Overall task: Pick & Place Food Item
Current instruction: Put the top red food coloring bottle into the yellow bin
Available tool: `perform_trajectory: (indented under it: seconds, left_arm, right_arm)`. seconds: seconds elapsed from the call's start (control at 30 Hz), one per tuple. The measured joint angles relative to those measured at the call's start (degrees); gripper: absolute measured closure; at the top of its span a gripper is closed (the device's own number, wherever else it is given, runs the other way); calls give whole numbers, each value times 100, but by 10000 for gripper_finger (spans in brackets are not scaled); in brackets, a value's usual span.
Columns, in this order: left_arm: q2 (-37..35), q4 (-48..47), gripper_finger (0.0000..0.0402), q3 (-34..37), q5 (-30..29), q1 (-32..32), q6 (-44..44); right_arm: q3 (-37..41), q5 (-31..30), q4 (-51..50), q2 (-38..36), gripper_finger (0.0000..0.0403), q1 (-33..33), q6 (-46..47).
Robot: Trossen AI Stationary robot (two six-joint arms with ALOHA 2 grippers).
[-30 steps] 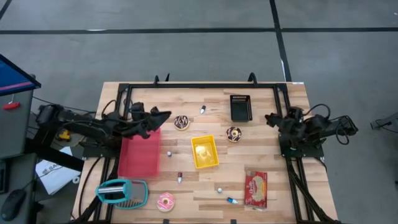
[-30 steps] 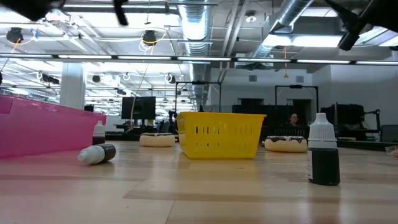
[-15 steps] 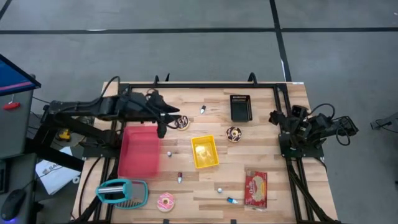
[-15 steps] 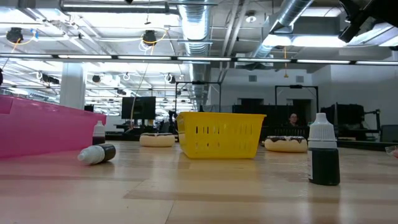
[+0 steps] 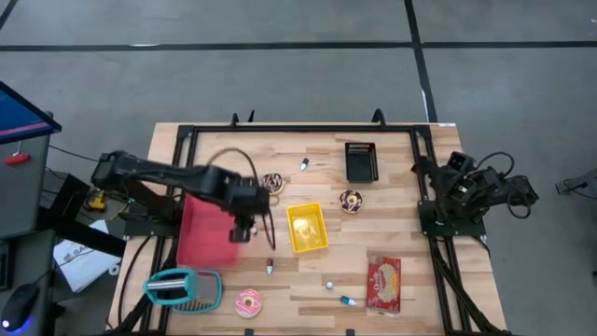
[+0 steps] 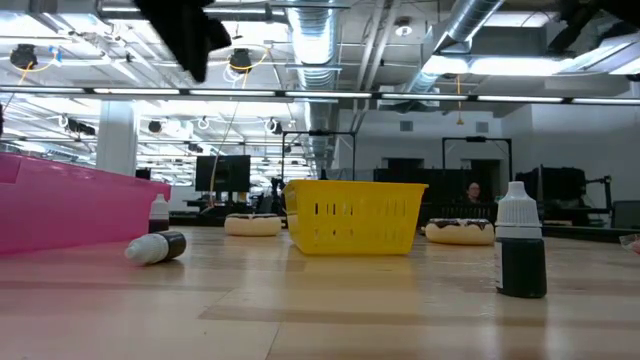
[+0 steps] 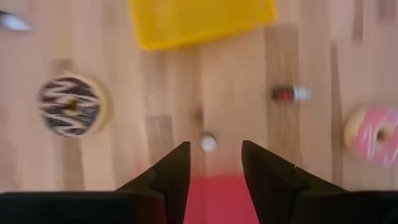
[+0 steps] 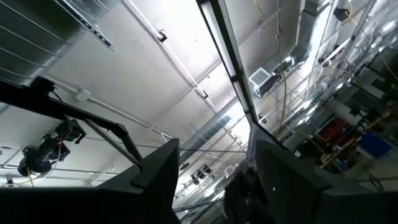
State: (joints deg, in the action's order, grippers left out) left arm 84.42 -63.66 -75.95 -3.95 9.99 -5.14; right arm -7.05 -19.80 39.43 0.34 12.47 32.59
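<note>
Doughnuts number three on the tabletop (image 5: 392, 149): a chocolate doughnut (image 5: 273, 183) left of centre, a second chocolate one (image 5: 351, 200) right of centre, and a pink doughnut (image 5: 249, 302) at the lower left. Bins also number three: a pink bin (image 5: 203, 233) at left, a yellow bin (image 5: 307, 228) in the middle with nothing visible in it, and a black tray (image 5: 360, 161) toward the top. One red packet (image 5: 383, 284) lies lower right, a teal holder (image 5: 183, 287) lower left, and several small bottles are scattered about. Reaching in from the left, the left arm holds its left tool (image 7: 213, 171) above the pink bin's right edge, fingers spread and empty. At the right edge the right arm sits folded, its right tool (image 8: 214, 174) pointing up at the ceiling, fingers spread and empty.
</note>
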Motion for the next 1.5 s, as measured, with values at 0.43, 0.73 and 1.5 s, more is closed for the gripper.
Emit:
perform_trajectory:
  seconds: [0.43,0.73,1.5]
  left_arm:
    - [186,1087,190,1120,31,431,-629]
    - [186,1646,191,1893,6,189,-930]
    - [188,2783,195,2704,-54,77,-1060]
  right_arm:
    - [-319,38,-474,0,200,4,-298]
    - [-319,30,-427,0,200,3,-265]
    - [-319,26,-425,0,200,3,-108]
